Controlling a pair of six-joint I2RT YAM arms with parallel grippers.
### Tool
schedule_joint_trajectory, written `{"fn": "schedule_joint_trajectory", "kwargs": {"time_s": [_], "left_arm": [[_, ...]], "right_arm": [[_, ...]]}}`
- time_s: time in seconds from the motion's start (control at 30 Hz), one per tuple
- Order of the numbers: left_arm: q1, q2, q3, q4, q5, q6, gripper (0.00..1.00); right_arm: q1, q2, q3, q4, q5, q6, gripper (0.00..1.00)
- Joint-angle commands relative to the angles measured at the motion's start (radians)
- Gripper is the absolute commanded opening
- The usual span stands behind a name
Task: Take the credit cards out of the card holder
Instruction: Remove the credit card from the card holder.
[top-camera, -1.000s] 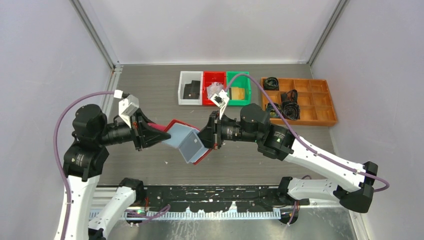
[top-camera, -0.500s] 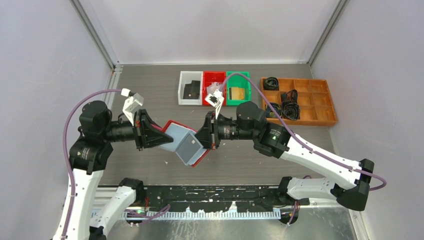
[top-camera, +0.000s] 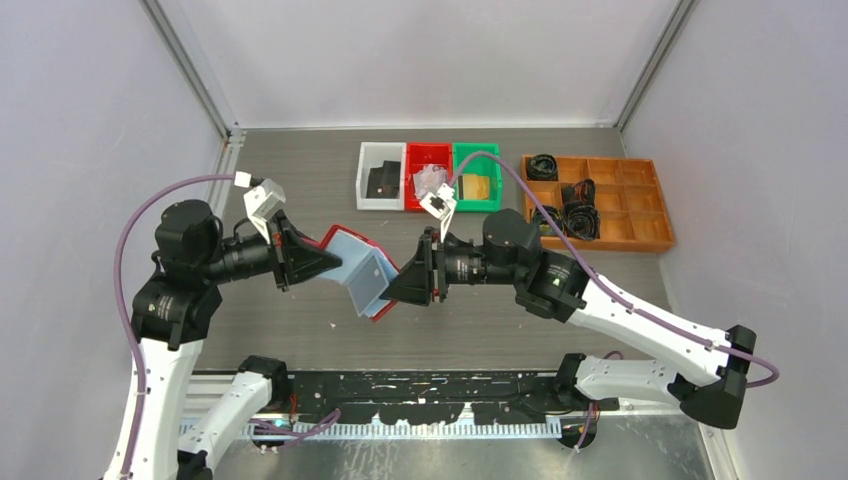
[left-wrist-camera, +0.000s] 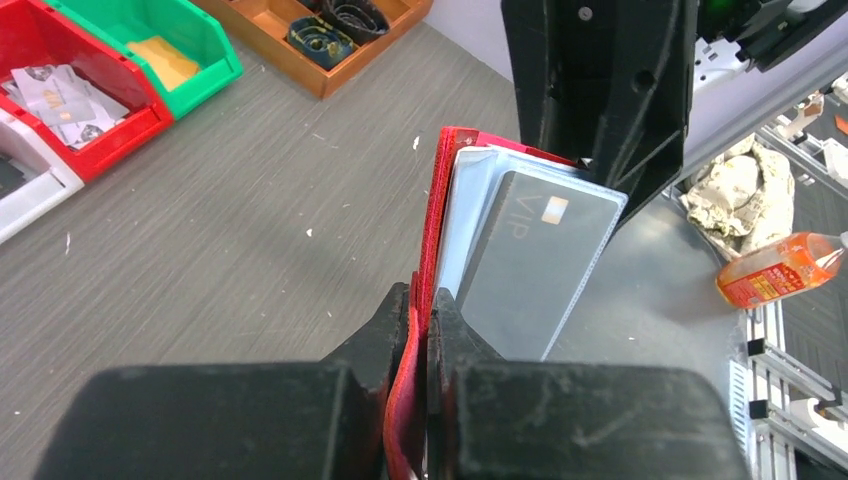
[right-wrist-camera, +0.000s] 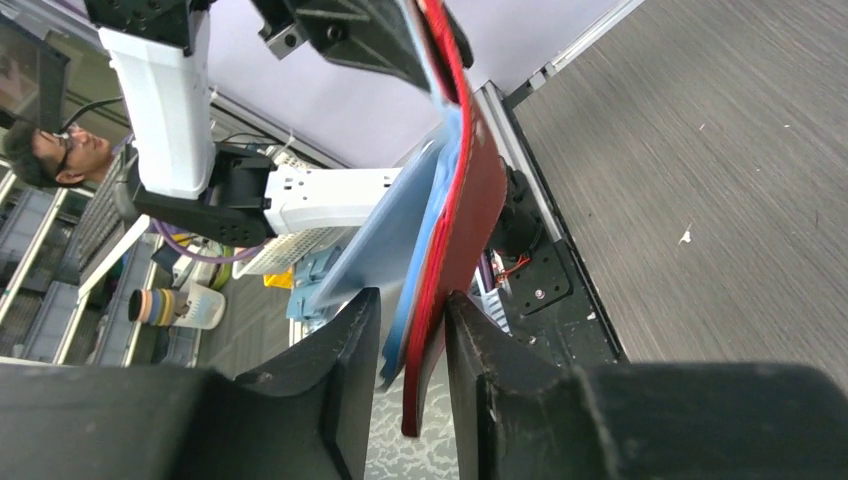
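Card holder (top-camera: 362, 275) shifted left since last frame. Left end effector (left-wrist-camera: 420, 300) is clamped on it, right end effector (right-wrist-camera: 412, 300) straddles its edge, grip unclear.

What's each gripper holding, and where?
Left gripper pinches the card holder by its red cover's edge. Right gripper straddles the opposite edge; grip unclear.

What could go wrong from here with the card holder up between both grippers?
1. Only the left gripper is clamped on the red cover of the card holder. The right gripper looks loose around the far edge, so the holder may swing.
2. The dark VIP card sits in a clear sleeve above the table; tilting could slide it out.
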Motion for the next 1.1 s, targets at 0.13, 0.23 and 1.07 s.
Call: {"fn": "schedule_joint_trajectory", "kwargs": {"time_s": [0.13, 0.23, 1.07], "left_arm": [[0.006, 0.019, 0.062, 0.084, 0.010, -0.093, 0.00], [0.006, 0.023, 0.061, 0.101, 0.051, -0.130, 0.00], [0.006, 0.033, 0.059, 0.155, 0.183, -0.230, 0.00]], "right_arm": [[0.000, -0.078, -0.019, 0.061, -0.085, -0.002, 0.38], [0.001, -0.077, -0.018, 0.077, -0.084, -0.003, 0.32], [0.001, -0.163, -0.042, 0.049, 0.062, -0.060, 0.29]]}}
